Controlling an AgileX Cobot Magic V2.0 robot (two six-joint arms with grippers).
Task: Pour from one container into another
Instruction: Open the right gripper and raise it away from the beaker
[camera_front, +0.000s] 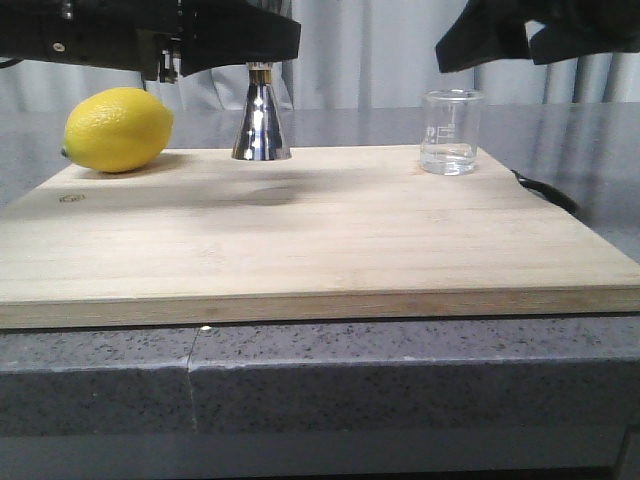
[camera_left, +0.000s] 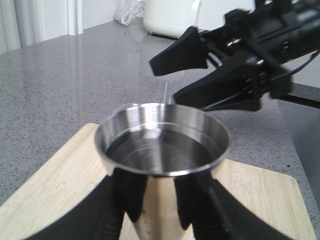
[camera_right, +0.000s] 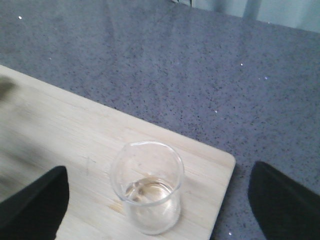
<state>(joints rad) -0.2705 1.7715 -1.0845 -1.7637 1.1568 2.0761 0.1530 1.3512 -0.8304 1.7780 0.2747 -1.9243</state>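
Beaker (camera_front: 452, 132), clear glass with faint marks and a little liquid, stands at the far right of the wooden board (camera_front: 320, 240). Right gripper (camera_right: 157, 200) hangs wide open above it, touching nothing. Left gripper (camera_left: 157, 200) clasps the steel jigger (camera_front: 261, 115) at far left-centre.

I see the steel jigger (camera_front: 261, 118) upright at the board's far edge, left of centre, gold band at its waist, its top cup holding liquid. The clear glass beaker (camera_front: 451, 132) stands upright at the far right corner, a little liquid at its bottom.
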